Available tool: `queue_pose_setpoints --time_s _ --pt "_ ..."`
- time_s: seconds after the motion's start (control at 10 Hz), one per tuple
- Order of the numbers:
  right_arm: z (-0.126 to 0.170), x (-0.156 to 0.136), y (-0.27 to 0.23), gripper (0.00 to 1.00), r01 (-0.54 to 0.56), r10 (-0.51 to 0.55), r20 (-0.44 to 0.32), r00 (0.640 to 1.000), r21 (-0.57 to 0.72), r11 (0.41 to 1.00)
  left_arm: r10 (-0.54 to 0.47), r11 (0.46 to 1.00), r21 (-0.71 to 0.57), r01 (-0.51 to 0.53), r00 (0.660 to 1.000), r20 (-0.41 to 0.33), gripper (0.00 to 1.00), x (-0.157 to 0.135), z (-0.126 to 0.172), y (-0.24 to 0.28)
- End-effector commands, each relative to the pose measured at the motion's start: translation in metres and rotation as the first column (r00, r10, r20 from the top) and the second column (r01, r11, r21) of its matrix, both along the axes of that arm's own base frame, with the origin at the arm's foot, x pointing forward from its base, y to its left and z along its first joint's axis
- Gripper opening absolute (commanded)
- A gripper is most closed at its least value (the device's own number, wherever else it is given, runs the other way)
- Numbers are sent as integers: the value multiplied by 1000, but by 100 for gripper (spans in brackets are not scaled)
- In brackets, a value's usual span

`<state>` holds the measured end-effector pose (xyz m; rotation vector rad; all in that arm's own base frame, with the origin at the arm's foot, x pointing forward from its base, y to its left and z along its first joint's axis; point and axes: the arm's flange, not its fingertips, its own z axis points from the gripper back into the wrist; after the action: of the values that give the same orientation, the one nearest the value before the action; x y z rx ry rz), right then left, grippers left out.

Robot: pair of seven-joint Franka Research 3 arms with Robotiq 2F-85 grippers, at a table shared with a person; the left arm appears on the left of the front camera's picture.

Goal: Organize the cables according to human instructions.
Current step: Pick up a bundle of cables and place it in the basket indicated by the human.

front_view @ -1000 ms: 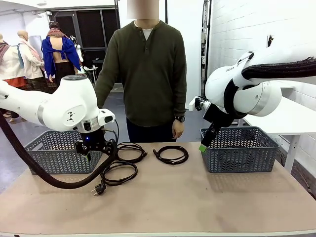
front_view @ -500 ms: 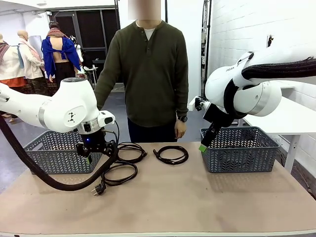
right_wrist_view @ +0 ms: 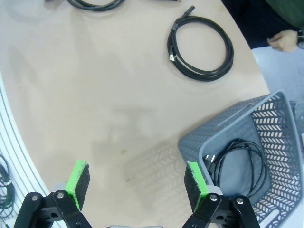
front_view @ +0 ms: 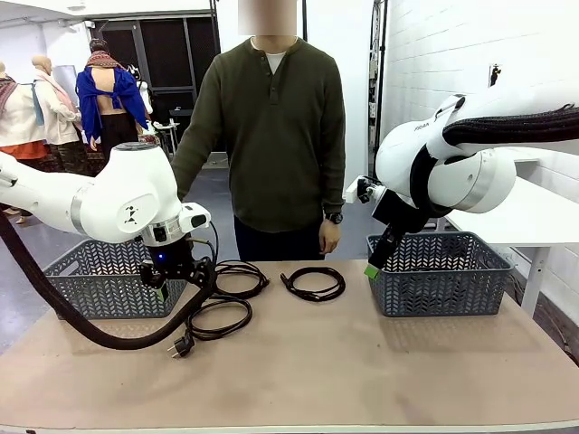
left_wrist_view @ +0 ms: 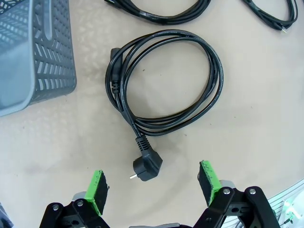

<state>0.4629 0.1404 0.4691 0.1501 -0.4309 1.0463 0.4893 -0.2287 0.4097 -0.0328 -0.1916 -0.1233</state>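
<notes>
A robot lab.
A white left arm (front_view: 109,194) and right arm (front_view: 452,176) share one table (front_view: 362,362); a white brick wall (front_view: 443,54) rises behind the right claw (right_wrist_view: 135,183), bare grey floor (front_view: 206,194) and dark doors (front_view: 163,45) lie beyond the left claw (left_wrist_view: 152,183).

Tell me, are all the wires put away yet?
Not yet. One coiled black power cord lies in the grey mesh basket. Both the left gripper and right gripper are open, holding nothing; the left hovers above a coil with a round plug. That coil and two more coils wait on the beige table.
</notes>
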Motion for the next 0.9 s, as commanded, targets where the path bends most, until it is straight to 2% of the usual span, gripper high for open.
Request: queue_pose_setpoints --time_s 0.0,0.8 --pt "-1 -1 0 100 3 -3 -2 1000 0 1000 51 999 -3 -51 999 -11 100 7 -8 4" --pt "-1 -1 0 100 3 -3 -2 1000 0 1000 130 991 1 -130 988 -80 100 33 -49 -6"
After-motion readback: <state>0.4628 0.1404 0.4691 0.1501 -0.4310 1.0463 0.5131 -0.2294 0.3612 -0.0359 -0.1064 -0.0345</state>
